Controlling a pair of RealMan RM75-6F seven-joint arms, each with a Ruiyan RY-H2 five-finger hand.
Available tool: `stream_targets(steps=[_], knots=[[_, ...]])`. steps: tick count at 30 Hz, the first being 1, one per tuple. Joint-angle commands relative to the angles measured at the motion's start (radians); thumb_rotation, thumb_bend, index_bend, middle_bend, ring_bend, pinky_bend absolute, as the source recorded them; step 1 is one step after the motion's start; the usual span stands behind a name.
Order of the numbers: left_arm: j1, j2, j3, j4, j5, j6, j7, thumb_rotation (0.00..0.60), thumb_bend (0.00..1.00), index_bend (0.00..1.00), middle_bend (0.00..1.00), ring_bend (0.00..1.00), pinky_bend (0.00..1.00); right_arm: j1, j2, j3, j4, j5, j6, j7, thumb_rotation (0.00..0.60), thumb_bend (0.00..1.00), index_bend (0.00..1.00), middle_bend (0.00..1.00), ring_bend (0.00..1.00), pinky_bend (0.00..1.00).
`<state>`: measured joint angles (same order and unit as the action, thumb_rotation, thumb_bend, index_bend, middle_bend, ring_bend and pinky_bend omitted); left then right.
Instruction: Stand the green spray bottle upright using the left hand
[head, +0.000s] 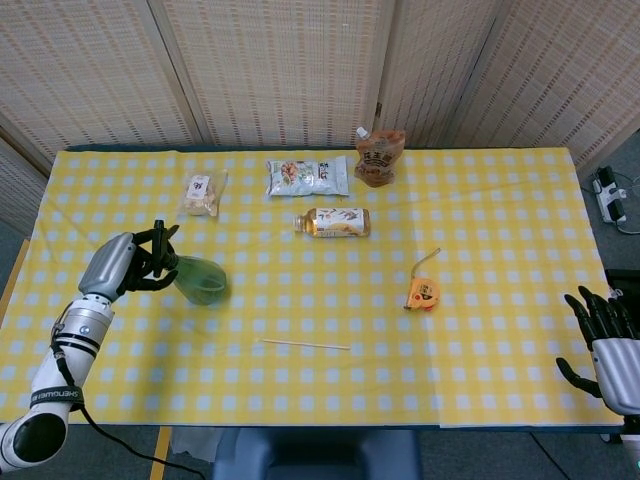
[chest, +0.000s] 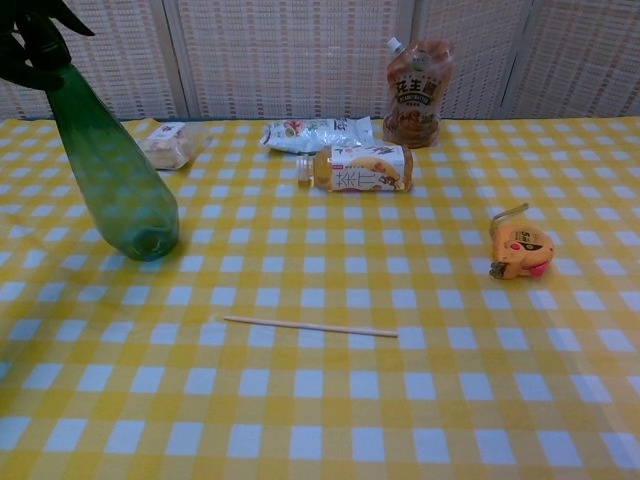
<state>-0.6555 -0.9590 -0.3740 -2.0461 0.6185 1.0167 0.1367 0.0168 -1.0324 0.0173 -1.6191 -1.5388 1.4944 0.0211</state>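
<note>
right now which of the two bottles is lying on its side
The tea bottle with the printed label, mid-table, lies on its side, cap end pointing left. The green spray bottle has its base on the cloth, its top held by the left robot hand.

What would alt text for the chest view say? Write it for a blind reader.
A green spray bottle stands slightly tilted at far left on a yellow checked table, its top gripped by a dark left hand. Behind lie a tea bottle and snack packets; a thin stick lies in front.
</note>
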Motion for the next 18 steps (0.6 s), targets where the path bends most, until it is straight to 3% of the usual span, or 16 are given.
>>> stream_targets(steps=[1, 5, 8, 18], knots=[[-0.007, -0.003, 0.006, 0.007, -0.008, -0.004, -0.002, 0.6, 0.54, 0.77, 1.0, 1.0, 1.0, 0.0, 0.0, 0.0, 0.0, 0.001, -0.001, 0.0, 0.6, 0.31, 0.0, 0.0, 0.0, 0.0], [-0.016, -0.01, 0.013, 0.017, -0.009, -0.01, -0.01, 0.6, 0.54, 0.73, 1.0, 1.0, 1.0, 0.001, 0.0, 0.0, 0.0, 0.001, -0.001, 0.0, 0.6, 0.31, 0.0, 0.0, 0.0, 0.0], [-0.02, -0.016, 0.016, 0.024, -0.002, -0.012, -0.019, 0.6, 0.54, 0.64, 1.0, 1.0, 1.0, 0.001, 0.001, 0.0, 0.0, 0.002, -0.001, 0.001, 0.6, 0.31, 0.0, 0.0, 0.0, 0.0], [-0.025, -0.021, 0.021, 0.036, 0.016, -0.006, -0.049, 0.6, 0.25, 0.36, 1.0, 1.0, 1.0, -0.001, 0.002, 0.0, 0.0, -0.001, 0.002, 0.003, 0.6, 0.31, 0.0, 0.0, 0.0, 0.0]])
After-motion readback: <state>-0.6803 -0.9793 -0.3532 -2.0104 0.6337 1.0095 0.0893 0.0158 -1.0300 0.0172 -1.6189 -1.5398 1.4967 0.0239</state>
